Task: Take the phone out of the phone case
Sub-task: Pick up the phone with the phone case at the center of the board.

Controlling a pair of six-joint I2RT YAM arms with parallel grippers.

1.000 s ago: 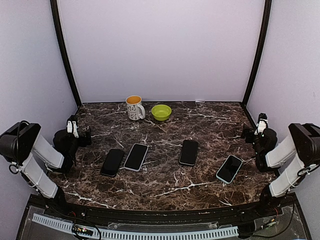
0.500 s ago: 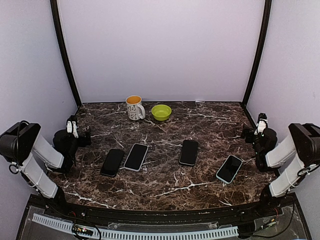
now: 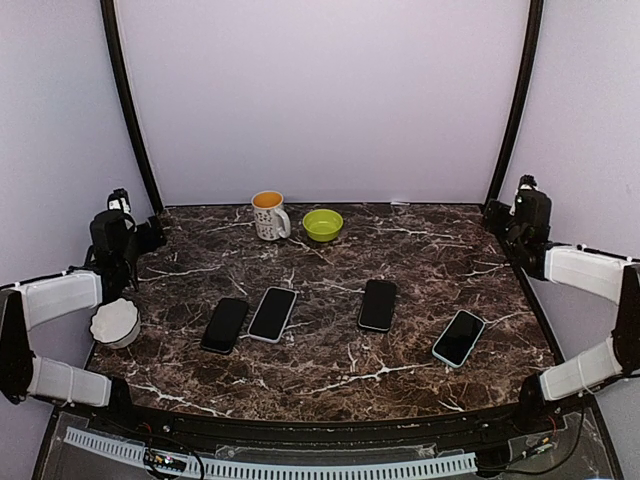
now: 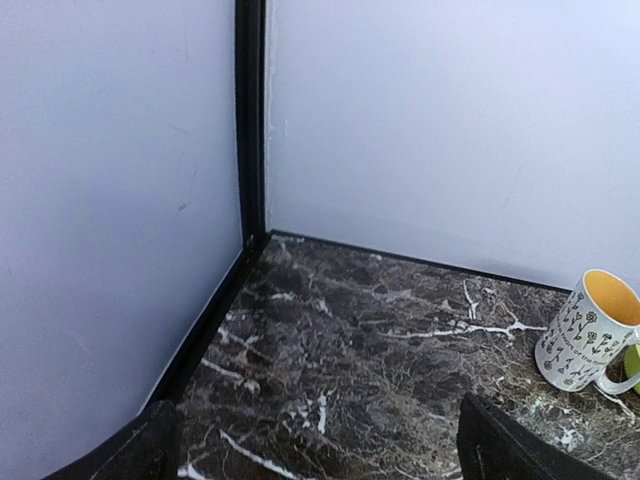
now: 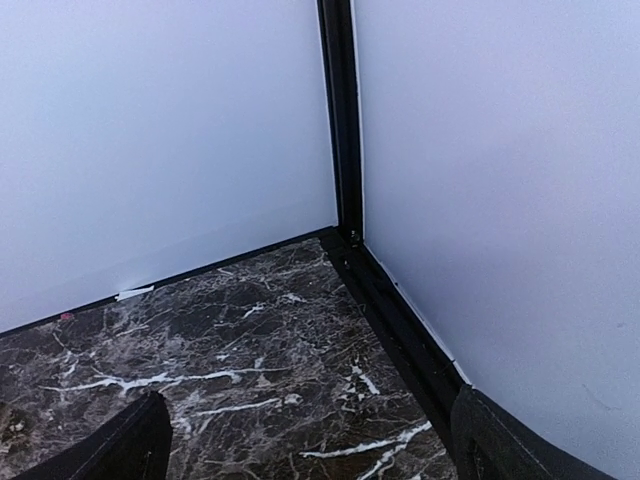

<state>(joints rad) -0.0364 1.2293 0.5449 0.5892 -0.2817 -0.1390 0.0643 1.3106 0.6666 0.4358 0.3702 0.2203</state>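
Four phones lie flat in a row on the marble table. A black phone (image 3: 225,324) is at the left, with a phone in a white-rimmed case (image 3: 273,313) beside it. A black phone (image 3: 377,304) lies in the middle. A phone in a light blue case (image 3: 459,337) lies at the right. My left gripper (image 3: 152,233) is open and empty near the back left corner, far from the phones. In the left wrist view (image 4: 320,460) only its finger edges show. My right gripper (image 3: 497,216) is open and empty near the back right corner (image 5: 315,450). No phone shows in either wrist view.
A white patterned mug (image 3: 268,214) with an orange inside stands at the back, and also shows in the left wrist view (image 4: 590,332). A green bowl (image 3: 322,224) stands beside it. Walls with black corner posts (image 5: 340,110) enclose the table on three sides.
Both arms have unfolded from their tucked pose. The left gripper moved up and back toward the left corner, the right gripper toward the right corner. The phones have not moved.
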